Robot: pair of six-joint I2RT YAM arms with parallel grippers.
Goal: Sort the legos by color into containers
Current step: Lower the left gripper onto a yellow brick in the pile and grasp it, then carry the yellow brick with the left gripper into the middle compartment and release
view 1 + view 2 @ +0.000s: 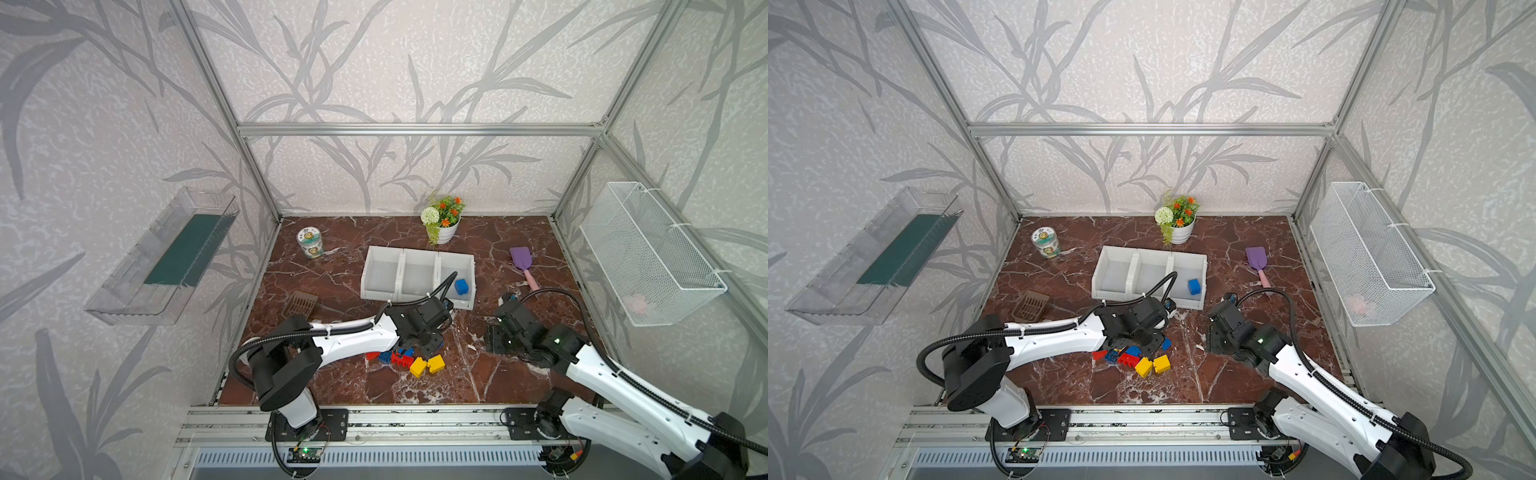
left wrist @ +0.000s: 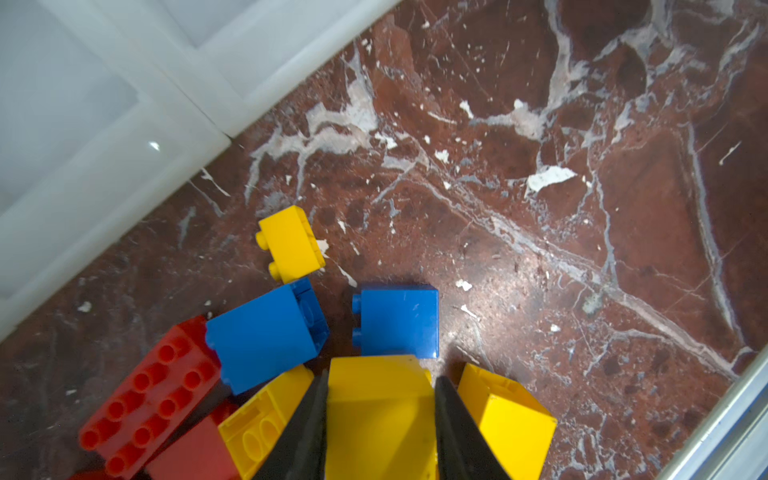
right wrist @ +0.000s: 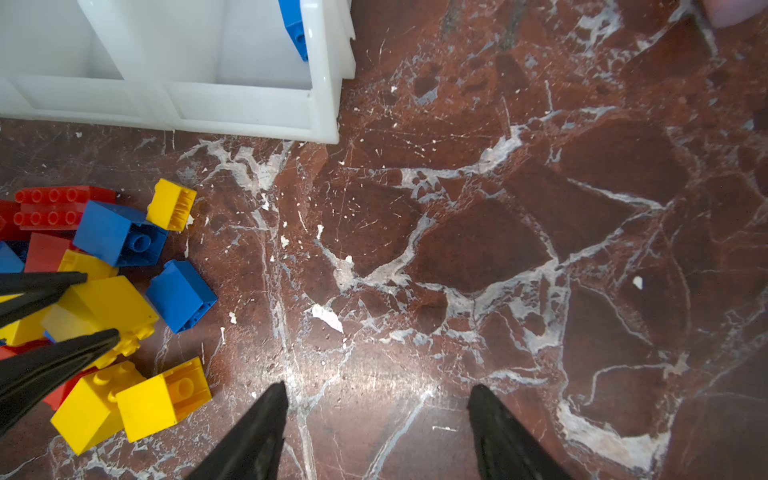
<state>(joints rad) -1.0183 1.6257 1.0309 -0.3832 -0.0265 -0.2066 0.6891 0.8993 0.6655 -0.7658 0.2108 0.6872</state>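
The legos (image 1: 409,360) lie in a red, blue and yellow pile on the marble in front of the containers (image 1: 417,276), three joined white bins. One blue lego (image 1: 461,286) sits in the right-hand bin; the other two look empty. In the left wrist view my left gripper (image 2: 380,376) is shut on a yellow lego (image 2: 380,415) in the pile, a finger pressed on each side. The right wrist view shows that same yellow lego (image 3: 108,307) between the left fingers. My right gripper (image 3: 378,388) stands open over bare marble to the right of the pile, holding nothing.
A flower pot (image 1: 442,226) stands behind the bins and a printed tin (image 1: 310,242) at the back left. A purple scoop (image 1: 521,259) lies to the right of the bins, a brown slotted piece (image 1: 301,303) to their left. A wire basket (image 1: 648,253) and a clear tray (image 1: 166,257) hang on the side walls.
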